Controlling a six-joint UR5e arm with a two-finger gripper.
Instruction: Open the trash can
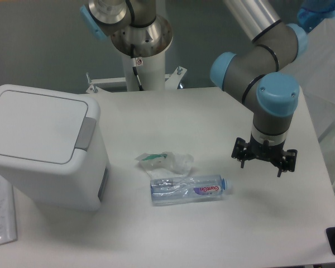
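Trash can (42, 145) at the left edge of the table (212, 111), lid flat and shut, grey button strip (87, 133) on the lid's right side, facing the middle of the table

Gripper (263, 159) hanging over the right half of the table, well apart from the trash can, nothing between the fingers; prongs spread apart

Plastic bottle (188, 188) lying on its side and crumpled wrapper (166, 162) sitting between gripper and trash can

Probably approach phase, button untouched. To do it well:
- travel left above bottle and wrapper height, not through them
- close fingers first for a single blunt tip
- come down straight onto the middle of the grey strip, not the white lid panel
- press short and firm, then lift clear so the lid can swing up

Risk: off-centre push sliding the trash can instead of tripping the latch
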